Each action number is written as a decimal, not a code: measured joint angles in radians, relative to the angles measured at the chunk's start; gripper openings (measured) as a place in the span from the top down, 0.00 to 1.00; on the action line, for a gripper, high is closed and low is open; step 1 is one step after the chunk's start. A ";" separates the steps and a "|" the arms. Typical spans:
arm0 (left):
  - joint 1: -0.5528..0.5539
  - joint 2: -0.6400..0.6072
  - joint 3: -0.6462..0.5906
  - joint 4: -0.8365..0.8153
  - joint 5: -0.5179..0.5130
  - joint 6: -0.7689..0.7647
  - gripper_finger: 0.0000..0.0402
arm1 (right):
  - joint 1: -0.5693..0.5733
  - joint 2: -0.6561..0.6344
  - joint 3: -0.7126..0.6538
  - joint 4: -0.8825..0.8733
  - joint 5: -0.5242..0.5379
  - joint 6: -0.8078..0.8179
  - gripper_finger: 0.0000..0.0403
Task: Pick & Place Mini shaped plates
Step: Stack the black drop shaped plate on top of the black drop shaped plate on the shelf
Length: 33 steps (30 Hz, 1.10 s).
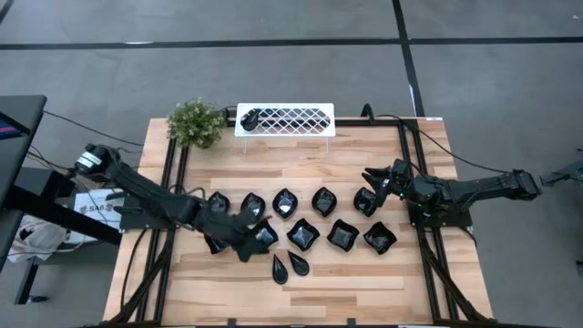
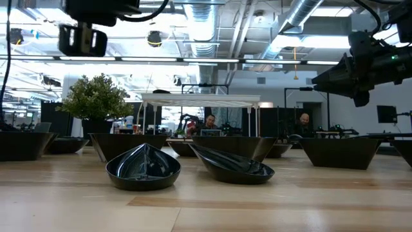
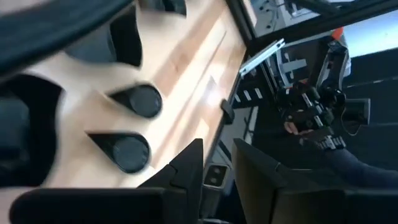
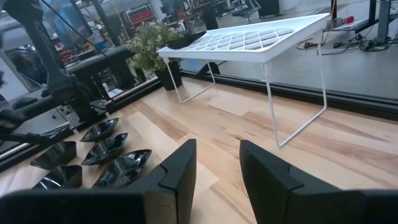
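Note:
Several glossy black mini shaped plates lie in two rows on the wooden table [image 1: 383, 282]. Two slim teardrop plates [image 1: 288, 265] sit nearest the front edge and also appear as teardrop plates [image 3: 127, 151] in the left wrist view. One more plate [image 1: 250, 117] rests on top of the white lattice rack [image 1: 287, 120]. My left gripper [image 1: 246, 246] hangs over the left end of the near row, and its fingers [image 3: 186, 171] stand open with nothing between them. My right gripper [image 1: 372, 175] is open and empty above the right end of the far row.
A small green potted plant [image 1: 196, 123] stands at the far left, beside the rack. Black frame rails [image 1: 412, 182] run along both sides of the table. Bare wood lies in front of the rack [image 4: 249, 40] and along the near edge.

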 joint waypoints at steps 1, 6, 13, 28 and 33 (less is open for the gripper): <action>-0.012 0.021 0.015 0.001 0.000 -0.031 0.79 | 0.000 0.000 0.000 0.000 0.000 0.000 0.70; -0.060 0.099 0.091 0.004 0.000 -0.199 0.79 | 0.000 0.000 0.000 -0.003 0.000 0.000 0.70; -0.134 0.205 0.165 0.002 -0.011 -0.511 0.79 | -0.001 0.000 0.000 -0.005 0.000 -0.003 0.70; -0.249 0.403 0.365 -0.010 -0.093 -0.885 0.85 | -0.001 0.000 0.000 -0.014 0.000 -0.011 0.70; -0.248 0.402 0.382 -0.012 -0.093 -0.883 0.95 | -0.001 0.000 0.000 -0.014 0.000 -0.010 0.70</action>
